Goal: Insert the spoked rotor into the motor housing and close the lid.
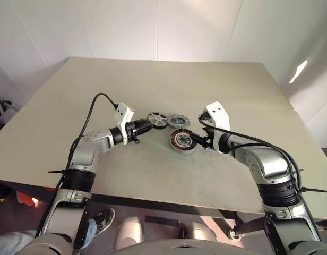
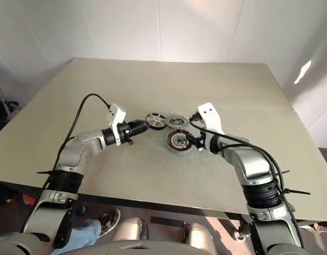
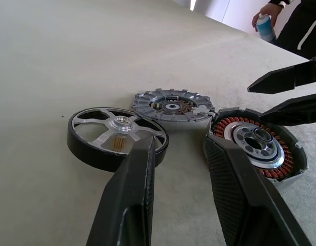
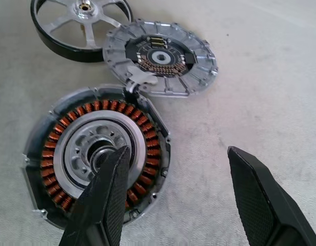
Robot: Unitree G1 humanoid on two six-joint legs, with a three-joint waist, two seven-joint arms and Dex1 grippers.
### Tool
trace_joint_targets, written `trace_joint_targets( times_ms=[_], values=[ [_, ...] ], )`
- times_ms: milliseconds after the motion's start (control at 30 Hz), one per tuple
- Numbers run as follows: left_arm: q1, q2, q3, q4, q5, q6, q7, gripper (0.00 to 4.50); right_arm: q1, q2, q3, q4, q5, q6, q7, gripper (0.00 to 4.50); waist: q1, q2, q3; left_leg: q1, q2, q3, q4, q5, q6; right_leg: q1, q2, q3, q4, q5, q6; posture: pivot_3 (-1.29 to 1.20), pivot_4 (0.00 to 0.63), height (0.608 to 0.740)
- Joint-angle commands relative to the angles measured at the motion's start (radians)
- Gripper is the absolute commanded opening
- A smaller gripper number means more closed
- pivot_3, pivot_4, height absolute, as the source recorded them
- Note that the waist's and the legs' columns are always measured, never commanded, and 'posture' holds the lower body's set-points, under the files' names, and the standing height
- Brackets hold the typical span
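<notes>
The spoked rotor (image 1: 157, 119), black-rimmed with silver spokes, lies flat on the table. The lid (image 1: 178, 120), a grey cap with cut-outs, rests beside it on the right, its edge leaning on the motor housing (image 1: 181, 139). The housing sits nearer to me, with its copper windings (image 4: 96, 154) facing up. My left gripper (image 1: 148, 125) is open and empty, just short of the rotor's near left rim (image 3: 116, 134). My right gripper (image 1: 197, 140) is open and empty at the housing's right side, one finger (image 4: 104, 195) over its near edge.
The beige table (image 1: 153, 85) stretches wide around the three parts. In the left wrist view, a person's hand holds a can (image 3: 264, 24) beyond the table's far edge. A seam crosses the tabletop at the right (image 1: 291, 109).
</notes>
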Motion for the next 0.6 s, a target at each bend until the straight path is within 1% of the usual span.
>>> trace_joint_targets(
  times_ms=[33, 600],
  values=[
    [-0.006, 0.003, 0.001, -0.035, -0.011, -0.005, 0.004, 1.63, 0.003, -0.013, 0.01, -0.034, -0.01, -0.018, 0.01, 3.39, 0.0, 0.0, 0.0, 0.0, 0.0, 0.0, 0.0, 0.0, 0.0, 0.0, 0.0, 0.0, 0.0, 0.0, 0.0, 0.0, 0.0, 0.74],
    [0.0, 0.016, -0.002, -0.026, -0.004, -0.014, 0.015, 1.63, -0.014, -0.008, 0.067, -0.01, -0.073, -0.046, 0.021, 3.39, -0.001, -0.001, 0.0, 0.001, 0.0, 0.0, -0.001, 0.001, -0.001, 0.001, 0.0, 0.0, 0.0, 0.0, 0.0, 0.0, 0.0, 0.74]
  ],
)
